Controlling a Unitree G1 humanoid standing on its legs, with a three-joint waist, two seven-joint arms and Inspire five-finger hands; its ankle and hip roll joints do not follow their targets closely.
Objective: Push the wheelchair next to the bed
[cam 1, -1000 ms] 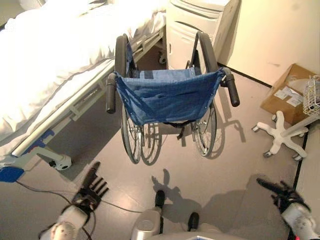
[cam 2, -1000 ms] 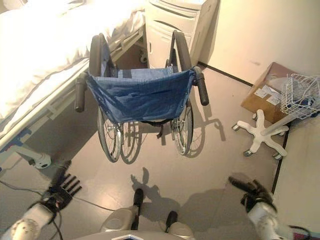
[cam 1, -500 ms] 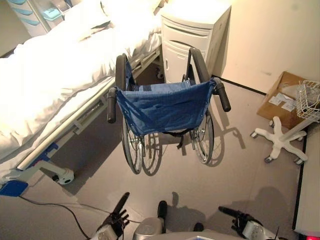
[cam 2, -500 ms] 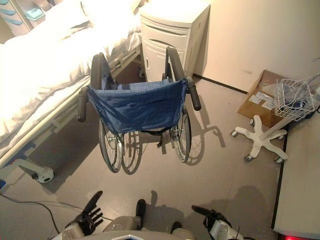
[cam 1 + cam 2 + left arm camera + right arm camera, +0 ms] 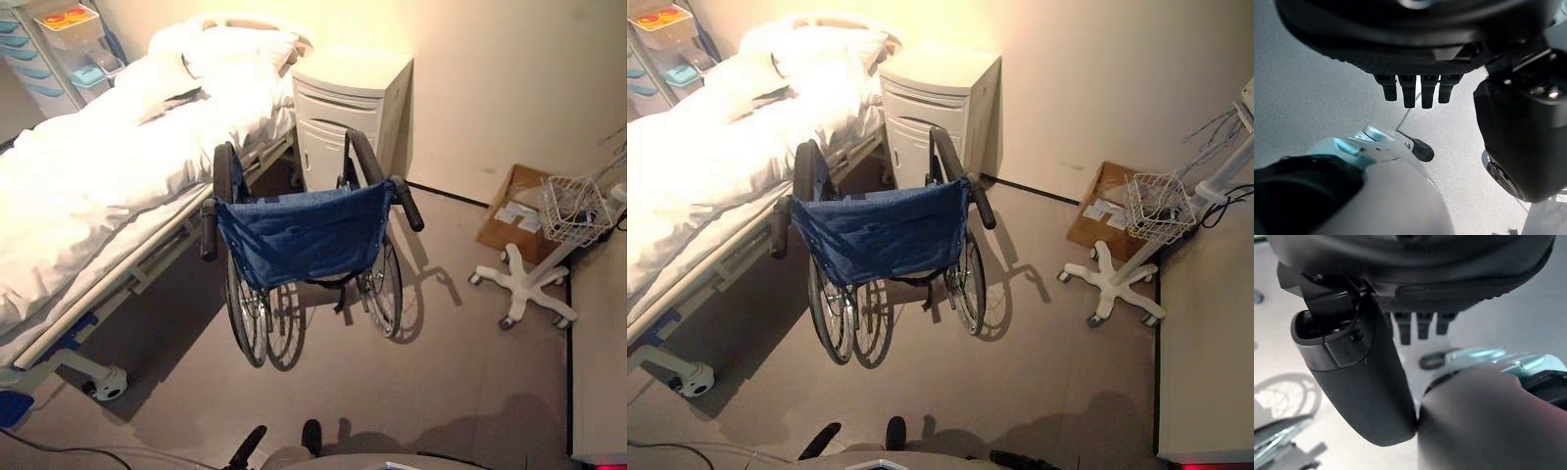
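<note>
The folding wheelchair with a blue fabric back, black push handles and spoked wheels [image 5: 306,245] stands on the grey floor [image 5: 441,362], its back facing the camera. The hospital bed with white bedding and a pale metal frame [image 5: 98,186] lies just beside the wheelchair, along the side of the wheelchair's left wheel. A white bedside cabinet with drawers [image 5: 350,108] stands just beyond the wheelchair, against the cream wall. Well apart from the wheelchair on its other side are a white five-legged rolling stand carrying a white wire basket [image 5: 534,279] and a brown cardboard box [image 5: 509,206].

The left hand [image 5: 1415,88] hangs over bare floor, fingers straight and relaxed, holding nothing. The right hand [image 5: 1376,382] likewise hangs free, thumb and fingers extended, touching nothing. Both hands are well apart from the wheelchair's handles.
</note>
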